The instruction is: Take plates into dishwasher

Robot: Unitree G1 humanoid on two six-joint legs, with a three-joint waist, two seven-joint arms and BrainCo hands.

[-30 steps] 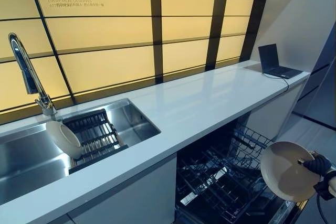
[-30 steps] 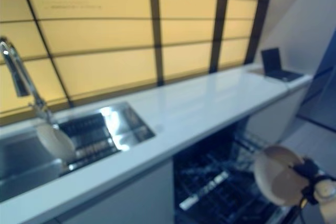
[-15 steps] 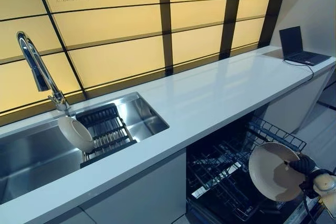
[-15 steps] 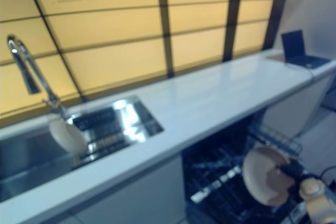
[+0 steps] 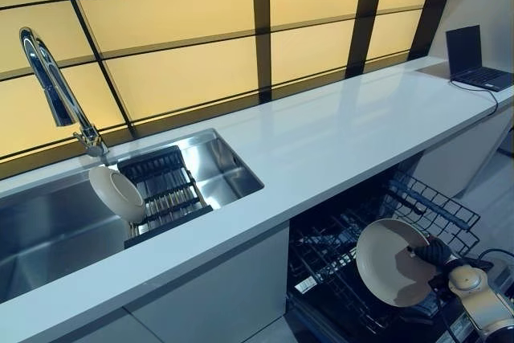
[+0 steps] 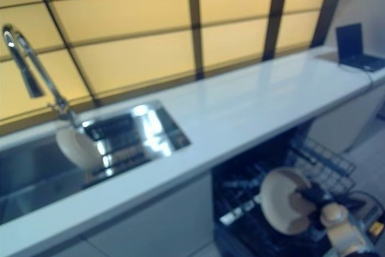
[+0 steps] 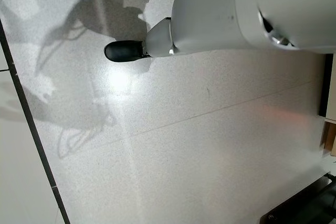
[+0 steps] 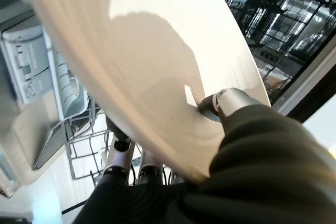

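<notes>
Down at the lower right, over the open dishwasher (image 5: 361, 279), the right hand (image 5: 434, 253) has a round cream plate (image 5: 393, 263) held on edge, its shallow glazed face turned toward the camera and its rim tilted above the black wire rack (image 5: 426, 206). Up close in the right wrist view the plate (image 8: 142, 61) fills the frame, smooth and glossy, with the thumb (image 8: 223, 106) pressed onto its inner face near the rim and the fingers (image 8: 123, 156) curled behind its back, so it's a pinch across the edge. Below it the rack wires (image 8: 84, 145) cross in thin dark lines, and the plate sits above them, not touching as far as I can tell. Over to the left, 1 more pale plate (image 5: 116, 194) leans upright against a slatted dark drying rack (image 5: 165, 190) inside the stainless steel sink (image 5: 48, 230), right under the curved chrome faucet (image 5: 52, 86). Between the two runs the long white bench (image 5: 321, 134), flat and glossy, with a dark laptop (image 5: 474, 54) open at its far right end. Behind it all, glowing yellow wall panels (image 5: 185, 70) split by dark bars. As for the left hand, the left wrist view shows it over speckled grey floor (image 7: 173, 145), holding nothing.
</notes>
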